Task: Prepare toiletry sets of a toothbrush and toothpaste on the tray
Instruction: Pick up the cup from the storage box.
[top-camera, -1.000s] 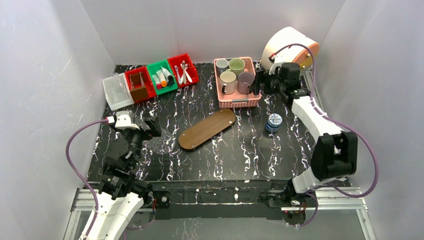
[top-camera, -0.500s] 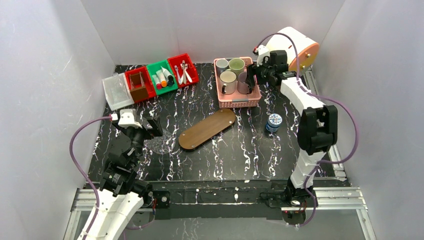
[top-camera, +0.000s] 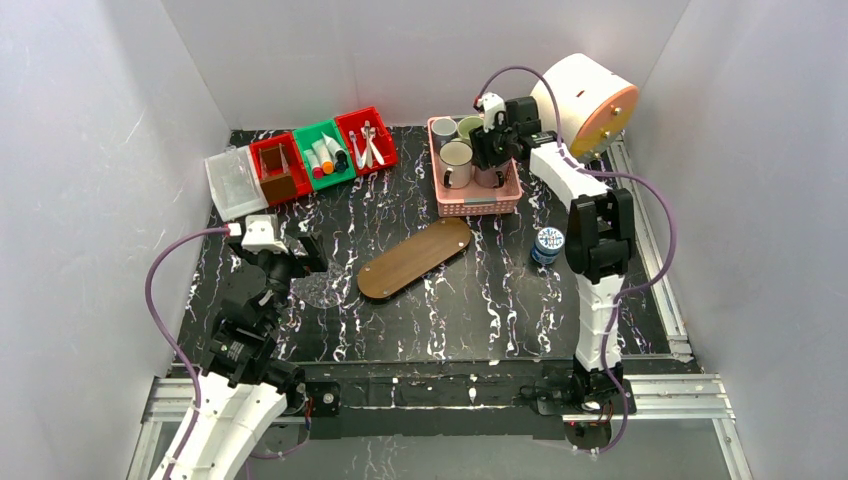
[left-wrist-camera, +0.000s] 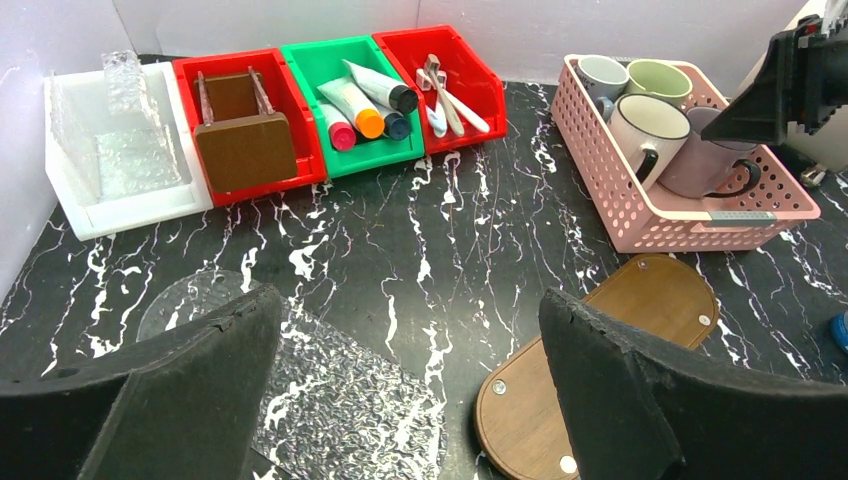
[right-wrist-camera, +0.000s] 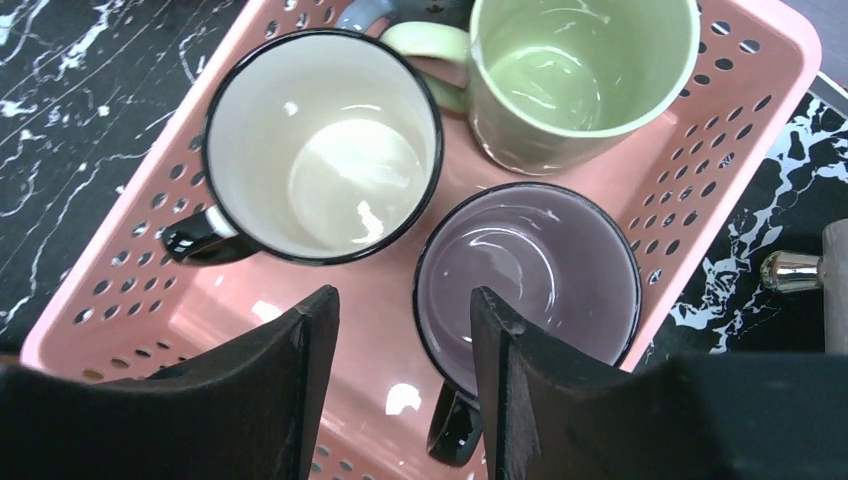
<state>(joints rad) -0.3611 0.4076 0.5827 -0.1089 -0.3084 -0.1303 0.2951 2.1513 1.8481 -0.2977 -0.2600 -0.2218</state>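
Note:
The dark-brown wooden tray (top-camera: 415, 258) lies bare mid-table, also in the left wrist view (left-wrist-camera: 610, 330). Toothpaste tubes (left-wrist-camera: 365, 100) fill the green bin, and white toothbrushes (left-wrist-camera: 445, 90) lie in the red bin beside it. My right gripper (right-wrist-camera: 402, 300) hangs open over the pink basket (right-wrist-camera: 330, 330), its jaws partly narrowed. The purple mug (right-wrist-camera: 545, 265) has its near rim and black handle between the fingers, untouched. A white mug (right-wrist-camera: 320, 150) stands left of it and a green mug (right-wrist-camera: 580, 70) behind it. My left gripper (left-wrist-camera: 410, 340) is wide open above a clear plastic bag (left-wrist-camera: 330, 400), left of the tray.
A red bin holds a brown block (left-wrist-camera: 245, 150). A clear bin (left-wrist-camera: 110, 150) of bags sits at the far left. A blue-lidded jar (top-camera: 548, 243) stands right of the tray. A round white device with an orange face (top-camera: 585, 100) stands behind the basket's right end.
The right arm swung left from beside the basket to above the mugs, and its jaws narrowed. The left gripper shifted only slightly.

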